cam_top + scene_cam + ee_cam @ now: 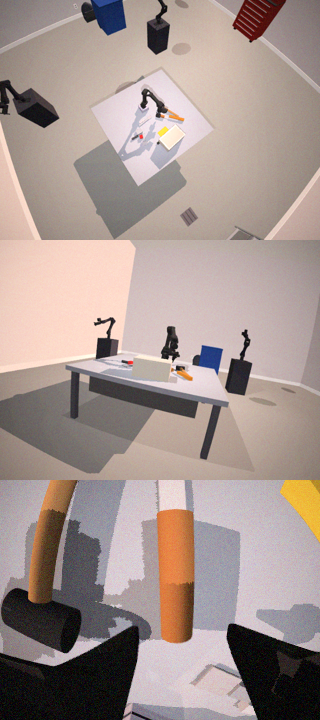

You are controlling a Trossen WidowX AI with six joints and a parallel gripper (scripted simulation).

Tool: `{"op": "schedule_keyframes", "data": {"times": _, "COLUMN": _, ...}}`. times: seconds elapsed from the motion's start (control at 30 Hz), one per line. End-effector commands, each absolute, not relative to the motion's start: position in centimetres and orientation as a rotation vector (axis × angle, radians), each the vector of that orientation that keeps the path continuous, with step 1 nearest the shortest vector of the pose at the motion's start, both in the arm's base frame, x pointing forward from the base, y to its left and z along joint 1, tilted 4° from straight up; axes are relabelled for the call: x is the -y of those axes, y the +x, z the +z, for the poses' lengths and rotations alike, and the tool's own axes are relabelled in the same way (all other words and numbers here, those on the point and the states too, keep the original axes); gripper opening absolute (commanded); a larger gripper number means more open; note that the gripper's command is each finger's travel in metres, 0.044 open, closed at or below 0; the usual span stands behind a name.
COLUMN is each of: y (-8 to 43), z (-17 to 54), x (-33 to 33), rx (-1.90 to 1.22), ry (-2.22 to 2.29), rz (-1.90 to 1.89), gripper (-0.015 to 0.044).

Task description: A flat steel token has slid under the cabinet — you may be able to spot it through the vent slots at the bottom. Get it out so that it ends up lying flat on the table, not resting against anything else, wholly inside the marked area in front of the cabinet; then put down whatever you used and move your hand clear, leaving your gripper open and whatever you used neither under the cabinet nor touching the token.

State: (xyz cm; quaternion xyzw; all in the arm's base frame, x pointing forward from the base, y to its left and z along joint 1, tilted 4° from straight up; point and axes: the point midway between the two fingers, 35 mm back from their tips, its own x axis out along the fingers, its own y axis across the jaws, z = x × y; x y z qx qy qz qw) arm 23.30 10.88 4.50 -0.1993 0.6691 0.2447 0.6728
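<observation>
My gripper [158, 115] [182, 636] is open and low over the table. It stands at the near end of a straight tool with an orange handle [176, 117] [175, 567] [187, 375] and a white middle section. The tool lies flat on the table, its handle end just between my fingertips. The cream cabinet [171, 136] [151, 367] stands to the front right. The yellow marked area [162, 130] [304, 486] lies beside it. The steel token is not visible in any view.
A mallet with a curved orange handle [54, 527] and a black head [40, 619] [180, 367] lies next to the straight tool. A white bar [145, 120] and a red and black tool [138, 136] [127, 361] lie further left on the table [124, 155].
</observation>
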Motion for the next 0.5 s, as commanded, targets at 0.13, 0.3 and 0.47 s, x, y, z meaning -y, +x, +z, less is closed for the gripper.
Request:
{"op": "schedule_keyframes", "data": {"times": 0.13, "y": 23.29, "z": 4.71, "x": -10.87, "rx": -1.515, "ry": -0.415, "rz": 0.518, "gripper": 0.0270}}
{"op": "schedule_keyframes", "data": {"times": 0.3, "y": 23.30, "z": 4.71, "x": -10.87, "rx": -1.523, "ry": -0.384, "rz": 0.488, "gripper": 0.0270}}
{"op": "schedule_keyframes", "data": {"times": 0.47, "y": 23.31, "z": 4.71, "x": -10.87, "rx": -1.530, "ry": -0.354, "rz": 0.458, "gripper": 0.0270}}
